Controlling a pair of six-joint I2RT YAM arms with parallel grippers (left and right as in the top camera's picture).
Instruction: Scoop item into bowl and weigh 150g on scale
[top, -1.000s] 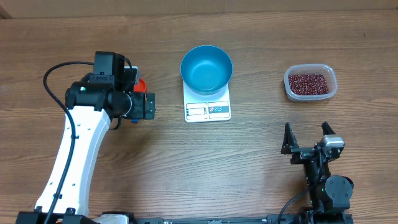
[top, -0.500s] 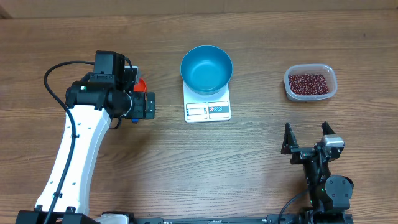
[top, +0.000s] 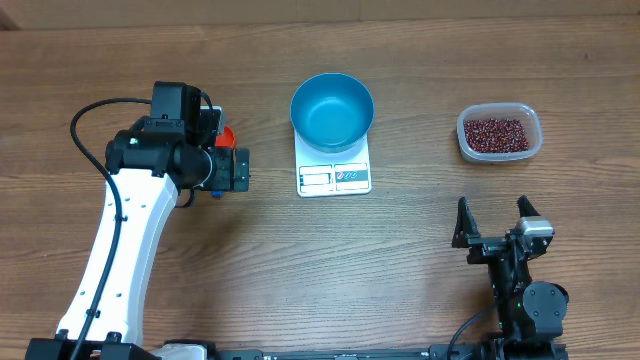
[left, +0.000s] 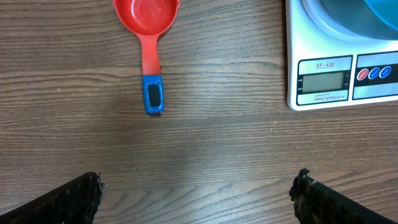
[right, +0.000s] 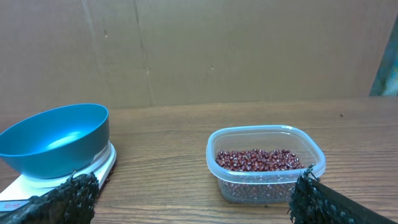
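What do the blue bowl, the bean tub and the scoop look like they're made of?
Bowl: probably plastic, glossy; smooth with soft highlights. Tub: clear plastic; beans show through its wall. Scoop: red plastic by its look, faint sheen, blue grip end.

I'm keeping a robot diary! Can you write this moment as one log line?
scoop: on table, untouched | bowl: empty, on scale | beans: in tub | jaws: both open
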